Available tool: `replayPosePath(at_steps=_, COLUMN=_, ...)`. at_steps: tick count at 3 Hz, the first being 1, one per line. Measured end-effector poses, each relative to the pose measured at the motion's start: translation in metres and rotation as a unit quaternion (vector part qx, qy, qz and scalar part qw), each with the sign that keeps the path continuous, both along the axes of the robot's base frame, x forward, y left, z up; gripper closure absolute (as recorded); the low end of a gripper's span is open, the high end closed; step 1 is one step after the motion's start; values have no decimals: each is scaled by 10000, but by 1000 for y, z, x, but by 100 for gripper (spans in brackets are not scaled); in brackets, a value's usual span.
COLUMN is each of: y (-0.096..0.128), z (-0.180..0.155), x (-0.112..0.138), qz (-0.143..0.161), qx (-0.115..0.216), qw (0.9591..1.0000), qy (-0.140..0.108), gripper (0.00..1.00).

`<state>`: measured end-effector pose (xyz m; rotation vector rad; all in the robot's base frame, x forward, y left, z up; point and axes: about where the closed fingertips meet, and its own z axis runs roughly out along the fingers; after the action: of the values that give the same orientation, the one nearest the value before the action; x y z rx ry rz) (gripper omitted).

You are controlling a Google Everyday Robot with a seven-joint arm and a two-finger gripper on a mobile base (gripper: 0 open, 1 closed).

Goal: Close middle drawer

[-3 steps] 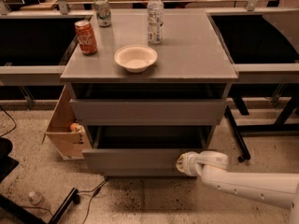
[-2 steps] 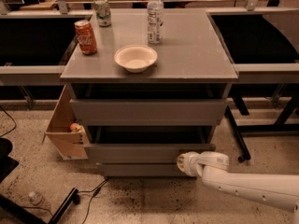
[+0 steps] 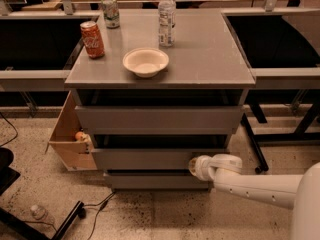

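Touching the middle drawer (image 3: 150, 159) at its right, the pincer (image 3: 192, 167), grip untellable, sits below the bowl (image 3: 145, 61).

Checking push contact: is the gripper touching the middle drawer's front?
Cannot tell. In the camera view the gripper overlaps the front of the middle drawer at its right end. No gap shows, but this single angle hides the contact itself.

floor (image 3: 165, 216): pale speckled | left table (image 3: 35, 74), right table (image 3: 287, 74): metal-framed, dark tops | light: dim
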<state>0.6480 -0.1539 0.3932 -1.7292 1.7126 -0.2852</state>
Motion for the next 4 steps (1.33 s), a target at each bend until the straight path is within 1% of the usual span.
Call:
replayPosePath(at_steps=1, y=0, z=0, x=0, qz=0, qx=0, qw=10000, qy=0, gripper=76)
replayPosePath(at_steps=4, y=0, z=0, x=0, qz=0, qx=0, qw=10000, qy=0, gripper=5)
